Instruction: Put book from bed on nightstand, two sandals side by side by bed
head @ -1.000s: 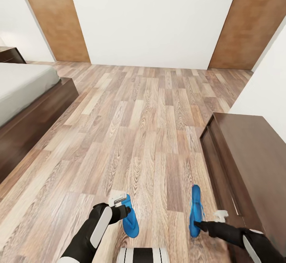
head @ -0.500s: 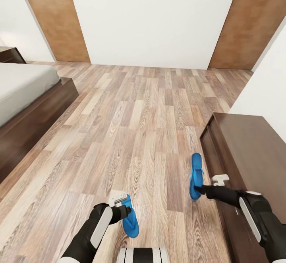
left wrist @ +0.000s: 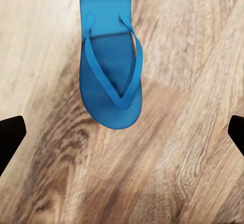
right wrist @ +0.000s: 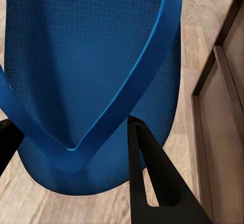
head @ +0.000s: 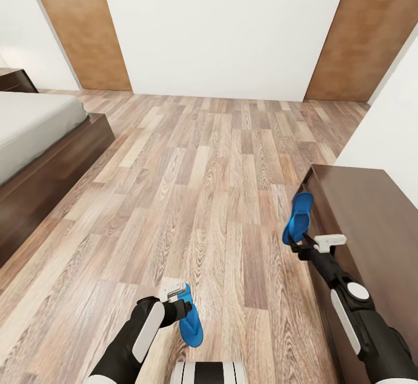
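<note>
Two bright blue sandals are in sight. One sandal (head: 190, 317) (left wrist: 110, 76) lies flat on the wood floor near my base. My left gripper (head: 184, 307) (left wrist: 122, 137) hovers over it, open, fingers spread wide and not touching it. The other sandal (head: 298, 217) (right wrist: 91, 76) hangs in the air beside the dresser front, with my right gripper (head: 297, 246) (right wrist: 76, 153) shut on it at the strap end. The bed (head: 40, 158), with its dark frame and pale mattress, stands at the left. A corner of the nightstand (head: 15, 80) shows behind it. The book is out of view.
A long dark brown dresser (head: 371, 227) runs along the right wall, close to my right arm. Two brown doors (head: 81, 24) flank the white far wall. Open plank floor (head: 203, 169) lies between bed and dresser.
My right gripper has lifted its sandal off the floor, carrying it up and forward alongside the dresser. The left arm and the other sandal have stayed put.
</note>
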You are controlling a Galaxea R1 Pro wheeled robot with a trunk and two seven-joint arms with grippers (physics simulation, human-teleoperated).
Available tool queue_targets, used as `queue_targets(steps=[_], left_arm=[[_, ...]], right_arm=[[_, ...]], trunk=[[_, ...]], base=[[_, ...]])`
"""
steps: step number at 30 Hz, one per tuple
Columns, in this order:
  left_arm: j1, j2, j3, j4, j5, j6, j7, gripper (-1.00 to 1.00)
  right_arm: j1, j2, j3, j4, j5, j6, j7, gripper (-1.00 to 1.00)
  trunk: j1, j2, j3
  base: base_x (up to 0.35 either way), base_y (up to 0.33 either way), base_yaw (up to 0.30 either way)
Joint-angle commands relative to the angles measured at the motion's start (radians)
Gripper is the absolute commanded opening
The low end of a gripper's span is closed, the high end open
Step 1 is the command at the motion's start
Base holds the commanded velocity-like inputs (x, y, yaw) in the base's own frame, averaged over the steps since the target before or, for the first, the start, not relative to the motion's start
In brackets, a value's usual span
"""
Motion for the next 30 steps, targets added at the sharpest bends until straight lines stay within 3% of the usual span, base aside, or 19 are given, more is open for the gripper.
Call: queue_targets(steps=[1, 8, 12, 13, 17, 21, 25, 30], left_arm=[[0.0, 0.0, -0.001, -0.001, 0.011, 0.002, 0.01, 1.0], [0.0, 0.0, -0.001, -0.001, 0.011, 0.002, 0.009, 1.0], [0.0, -0.001, -0.001, -0.001, 0.011, 0.002, 0.009, 1.0], [0.0, -0.001, -0.001, -0.001, 0.011, 0.002, 0.009, 1.0], [0.0, -0.001, -0.001, -0.001, 0.011, 0.002, 0.009, 1.0], [-0.001, 0.0, -0.001, -0.001, 0.011, 0.002, 0.009, 1.0], [-0.001, 0.0, -0.001, -0.001, 0.011, 0.002, 0.009, 1.0], [0.0, 0.0, -0.001, -0.001, 0.011, 0.002, 0.009, 1.0]], right_arm=[[0.0, 0.003, -0.001, 0.0, -0.006, -0.002, 0.006, -1.0], [-0.001, 0.009, 0.006, 0.0, -0.003, -0.008, 0.004, -1.0], [0.0, 0.055, 0.046, 0.0, -0.003, -0.011, 0.003, -1.0], [0.0, 0.076, 0.059, -0.001, -0.002, -0.012, 0.003, -1.0], [0.0, 0.098, 0.07, -0.006, -0.002, -0.017, 0.002, -1.0], [0.0, 0.102, 0.077, -0.009, -0.002, -0.029, 0.004, -1.0], [0.001, 0.103, 0.084, -0.012, -0.002, -0.082, 0.004, -1.0], [0.001, 0.102, 0.085, -0.013, -0.001, -0.151, 0.004, -1.0]], trunk=[[0.0, 0.0, -0.001], [0.003, -0.002, -0.028], [0.004, -0.003, -0.039], [0.004, -0.003, -0.039], [0.004, -0.003, -0.039], [0.005, -0.003, -0.047], [0.007, -0.004, -0.063], [0.007, -0.004, -0.063]], base=[[0.0, 0.0, 0.0], [0.0, 0.0, 0.0], [0.0, 0.0, 0.0], [0.0, 0.0, 0.0], [0.0, 0.0, 0.0], [0.0, 0.0, 0.0], [0.0, 0.0, 0.0], [0.0, 0.0, 0.0]])
